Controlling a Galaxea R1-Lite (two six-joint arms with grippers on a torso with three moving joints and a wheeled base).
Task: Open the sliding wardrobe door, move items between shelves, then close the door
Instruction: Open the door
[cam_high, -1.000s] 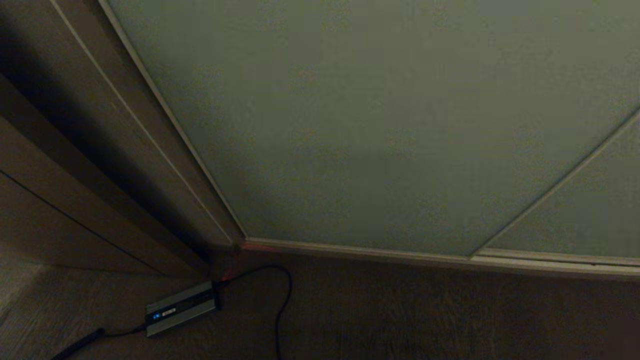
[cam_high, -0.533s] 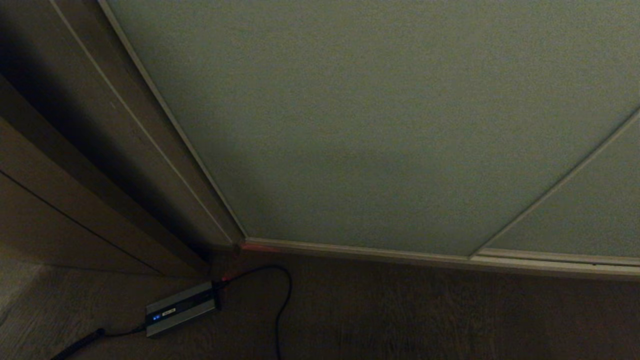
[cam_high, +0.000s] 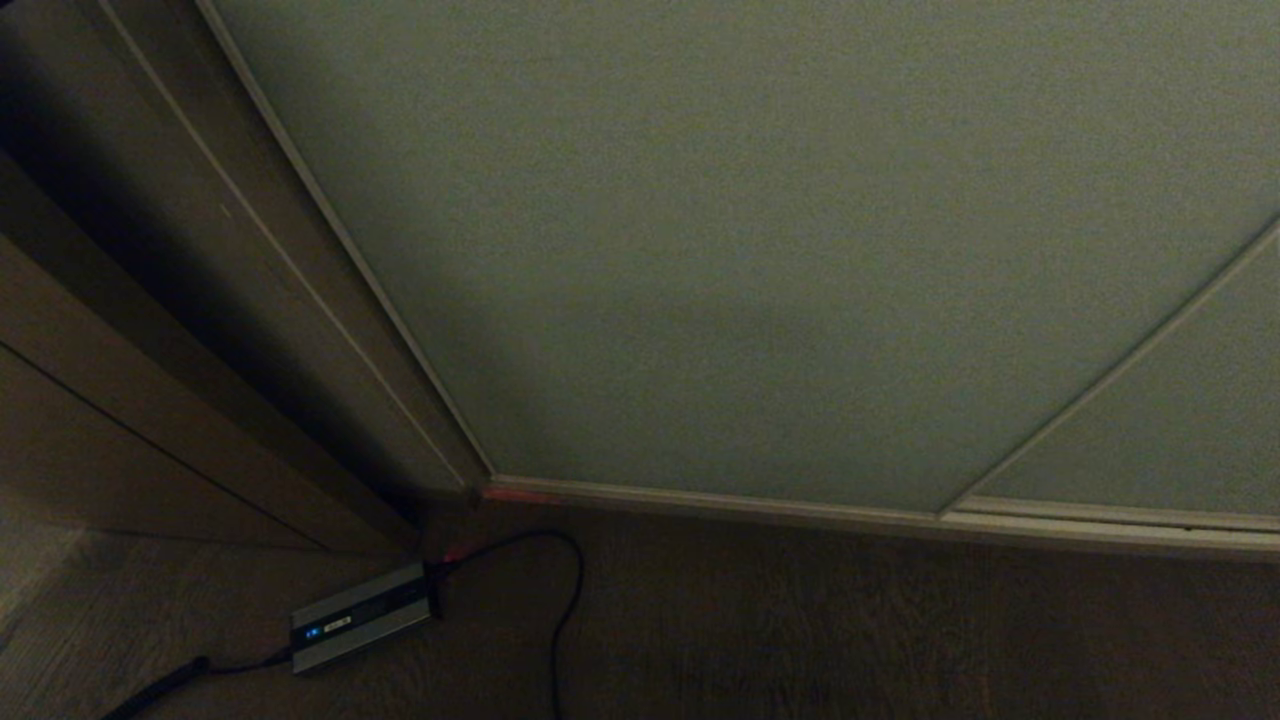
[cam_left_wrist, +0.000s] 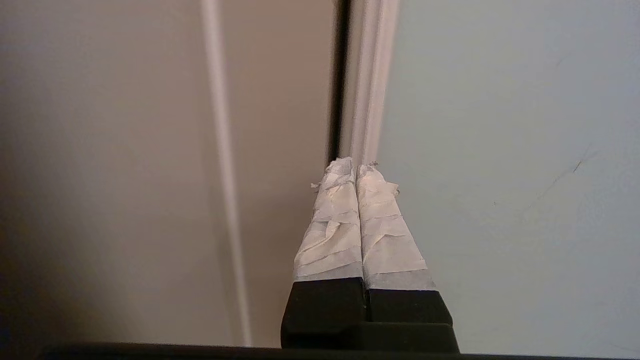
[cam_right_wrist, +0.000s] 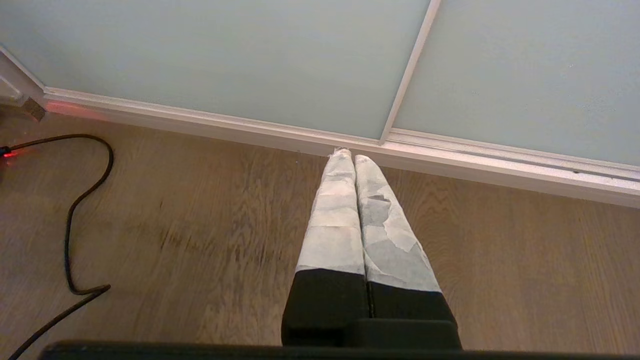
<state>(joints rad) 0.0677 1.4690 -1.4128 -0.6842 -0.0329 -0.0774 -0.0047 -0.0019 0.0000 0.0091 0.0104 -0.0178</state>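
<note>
The sliding wardrobe door (cam_high: 760, 250) is a wide pale grey-green panel with a thin cream frame strip, and it stands closed. It also fills one side of the left wrist view (cam_left_wrist: 510, 150). My left gripper (cam_left_wrist: 356, 166) is shut with nothing held, its taped tips right at the door's cream edge strip (cam_left_wrist: 367, 75) beside a dark gap. My right gripper (cam_right_wrist: 348, 155) is shut and empty, hanging over the wooden floor near the door's bottom rail (cam_right_wrist: 300, 135). The items and the shelves are hidden behind the door. Neither arm shows in the head view.
A brown wooden panel (cam_high: 150, 300) stands left of the door. A small grey box with a blue light (cam_high: 360, 618) lies on the floor below it, and a black cable (cam_high: 565, 600) loops away from it. A second grey-green panel (cam_high: 1170, 420) sits at the right.
</note>
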